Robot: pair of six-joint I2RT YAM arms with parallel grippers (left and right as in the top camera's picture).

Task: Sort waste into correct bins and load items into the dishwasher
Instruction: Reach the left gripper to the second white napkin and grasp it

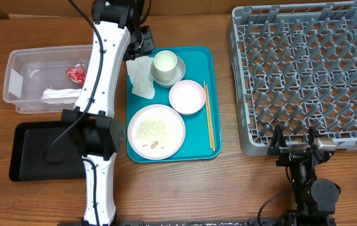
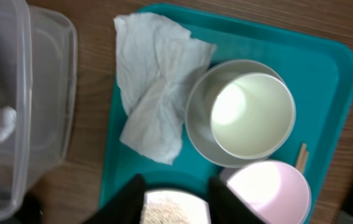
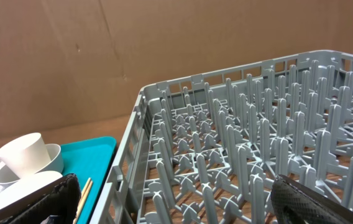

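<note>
Bright, even overhead light leaves soft shadows on the table [image 1: 197, 188]. In the left wrist view the cup [image 2: 251, 115] glares white inside, and the bottom edge is dark and blurred.

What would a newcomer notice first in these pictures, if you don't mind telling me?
The bright teal tray at the centre stands out first, carrying a crumpled napkin, a cup nested in a bowl, a pink bowl and a plate strewn with grains. To its right sits the big grey dish rack, holding nothing, while a white arm stretches along the tray's left edge beside the clear tub.
</note>
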